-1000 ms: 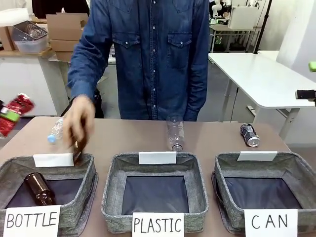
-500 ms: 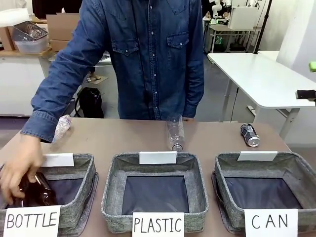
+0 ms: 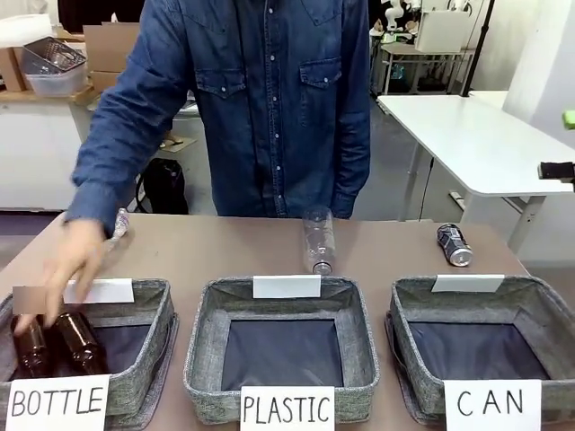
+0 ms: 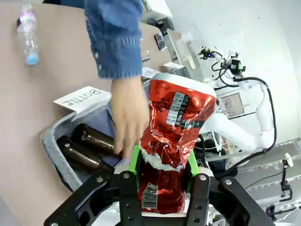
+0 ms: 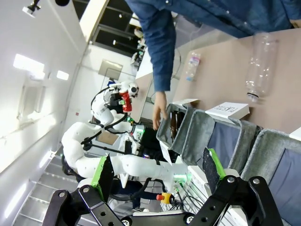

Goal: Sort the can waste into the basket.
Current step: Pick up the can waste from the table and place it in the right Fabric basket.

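The left gripper point(image 4: 163, 162) is clamped on the red can point(image 4: 176, 122), a crumpled one held upright between the green pads, raised above the left end of the bench point(image 3: 225, 256). The right gripper point(image 5: 157, 173) stands wide with nothing between its fingers, up off the right side. The black can point(image 3: 455, 245) lies on its side on the bench at the far right, just beyond the far rim of the CAN basket point(image 3: 530, 301), which sits at the near right with only dark lining showing inside. At the near left the person's hand point(image 3: 63, 269) reaches over the BOTTLE basket point(image 3: 153, 341), where two brown bottles point(image 3: 79, 341) lie side by side. A clear plastic bottle point(image 3: 318, 241) lies just beyond the middle PLASTIC basket point(image 3: 202, 332).
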